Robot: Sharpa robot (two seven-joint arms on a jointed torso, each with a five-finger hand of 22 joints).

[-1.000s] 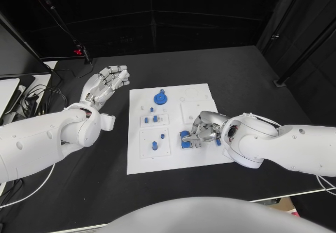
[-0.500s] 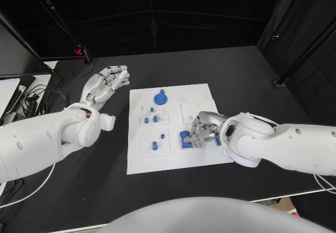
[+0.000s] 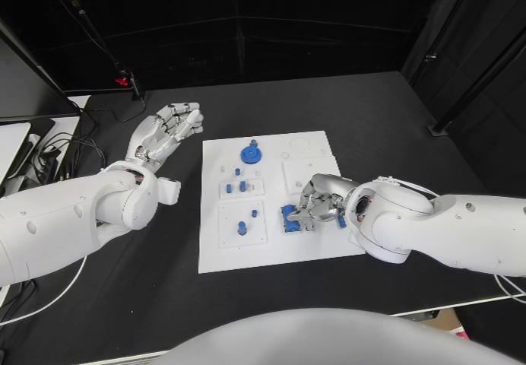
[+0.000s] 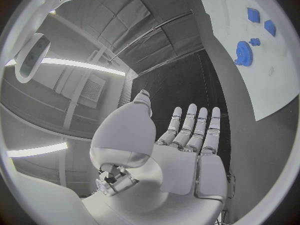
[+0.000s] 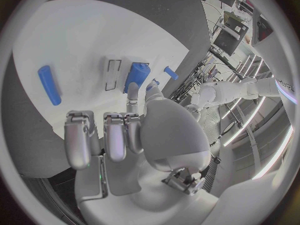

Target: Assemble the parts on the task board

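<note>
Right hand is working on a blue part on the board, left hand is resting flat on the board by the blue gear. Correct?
Not quite. The left hand is off the task board, open above the black table beside it, as the head view shows. The right hand is indeed at a blue part on the board.

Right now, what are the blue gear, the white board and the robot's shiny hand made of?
The blue gear looks like matte plastic: even colour, no glint. The task board seems smooth white plastic or painted sheet; I cannot tell which. The right hand looks like brushed metal, silvery with soft highlights, though it could be coated plastic.
</note>
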